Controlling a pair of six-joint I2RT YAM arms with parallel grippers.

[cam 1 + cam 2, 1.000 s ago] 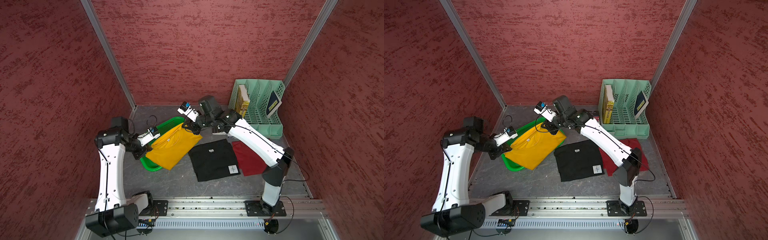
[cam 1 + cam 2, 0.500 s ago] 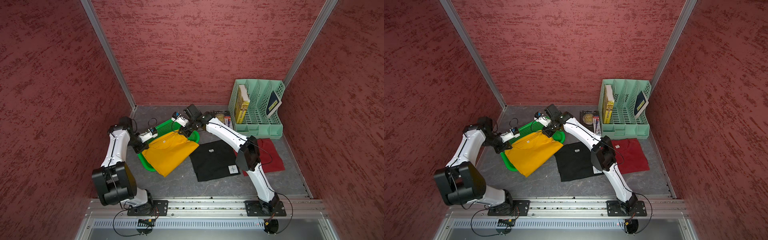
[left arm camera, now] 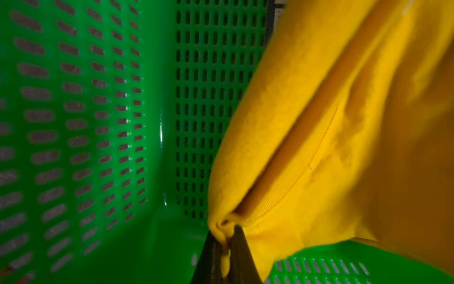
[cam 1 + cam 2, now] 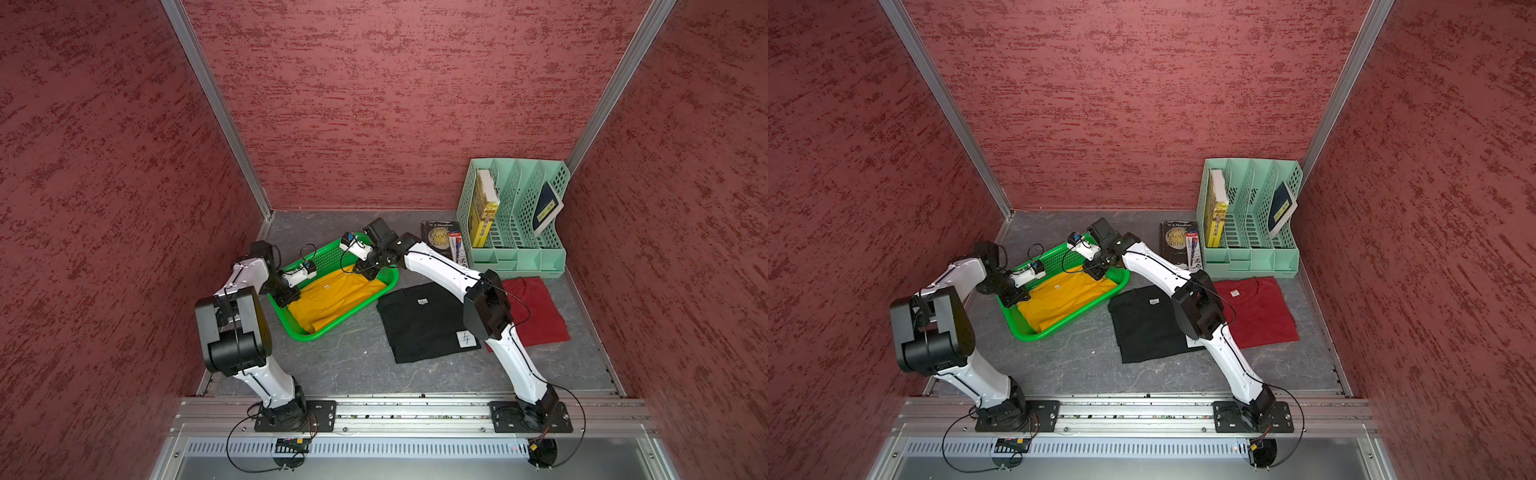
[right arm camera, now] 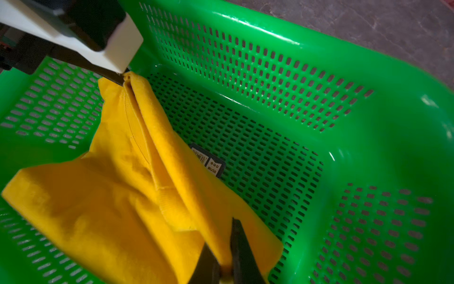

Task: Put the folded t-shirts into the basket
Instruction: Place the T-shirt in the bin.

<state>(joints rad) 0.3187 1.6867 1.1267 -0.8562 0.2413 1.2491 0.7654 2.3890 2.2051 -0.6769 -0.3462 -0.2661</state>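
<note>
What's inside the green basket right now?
The yellow t-shirt, pinched at two corners by the left claw and right claw. A dark sticker on the basket floor shows partly; the shirt covers the rest.

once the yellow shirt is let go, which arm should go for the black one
Right, probably. The right gripper pinches the yellow t-shirt at the side of the basket nearest the black t-shirt; the left gripper grips at the basket's opposite side.

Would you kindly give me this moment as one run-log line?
yellow t-shirt: in basket | left jaws, right jaws: shut on it | black t-shirt, red t-shirt: outside basket
</note>
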